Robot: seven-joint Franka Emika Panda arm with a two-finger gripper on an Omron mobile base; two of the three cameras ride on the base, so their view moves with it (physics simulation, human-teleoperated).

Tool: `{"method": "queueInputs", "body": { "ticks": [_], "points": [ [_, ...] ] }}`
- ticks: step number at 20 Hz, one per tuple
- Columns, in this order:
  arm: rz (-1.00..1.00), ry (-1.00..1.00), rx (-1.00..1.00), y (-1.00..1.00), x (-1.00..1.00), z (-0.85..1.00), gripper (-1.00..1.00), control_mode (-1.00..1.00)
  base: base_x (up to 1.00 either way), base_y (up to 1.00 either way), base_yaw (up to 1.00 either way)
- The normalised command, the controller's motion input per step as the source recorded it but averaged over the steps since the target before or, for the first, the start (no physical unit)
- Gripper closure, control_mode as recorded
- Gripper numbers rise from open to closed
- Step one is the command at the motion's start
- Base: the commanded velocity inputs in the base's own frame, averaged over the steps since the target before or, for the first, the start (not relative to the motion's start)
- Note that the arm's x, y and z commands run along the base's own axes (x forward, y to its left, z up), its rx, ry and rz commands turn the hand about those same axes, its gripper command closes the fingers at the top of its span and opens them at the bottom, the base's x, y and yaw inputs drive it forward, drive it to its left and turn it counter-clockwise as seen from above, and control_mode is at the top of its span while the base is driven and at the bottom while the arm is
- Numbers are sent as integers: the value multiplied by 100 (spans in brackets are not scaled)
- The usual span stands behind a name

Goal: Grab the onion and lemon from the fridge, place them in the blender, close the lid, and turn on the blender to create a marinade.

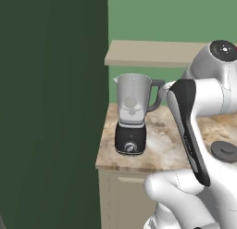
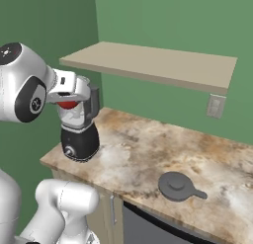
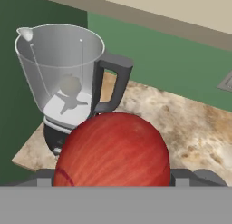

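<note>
My gripper (image 2: 69, 102) is shut on the onion (image 3: 113, 150), a glossy red-brown ball that bulges up between the two dark fingertips (image 3: 45, 176). From the right base view the onion (image 2: 67, 104) hangs just beside the blender (image 2: 79, 127), level with the upper part of its jug. The blender (image 1: 133, 113) stands at the counter's left end, a clear jug with a dark handle on a black base; its mouth (image 3: 59, 39) is uncovered and the lemon lies inside on the blade. The lid (image 2: 176, 185) lies flat on the counter to the right. The fridge is out of view.
A tan wall shelf (image 2: 153, 62) runs above the marble counter (image 2: 143, 149). A wall socket (image 2: 215, 106) sits under the shelf's right end. A dark green wall (image 1: 51, 107) rises just left of the counter end. My own arm (image 1: 190, 126) crosses in front of the counter.
</note>
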Motion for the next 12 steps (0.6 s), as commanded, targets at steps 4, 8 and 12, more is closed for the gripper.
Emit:
{"method": "queueInputs", "body": {
  "ticks": [4,8,12],
  "points": [
    [0,0,0,0,0,0,100,100,52,4,-12],
    [0,0,0,0,0,0,100,100,41,8,-8],
    [-1,2,0,6,14,0,100,-100,17,9,-1]
  ]
}}
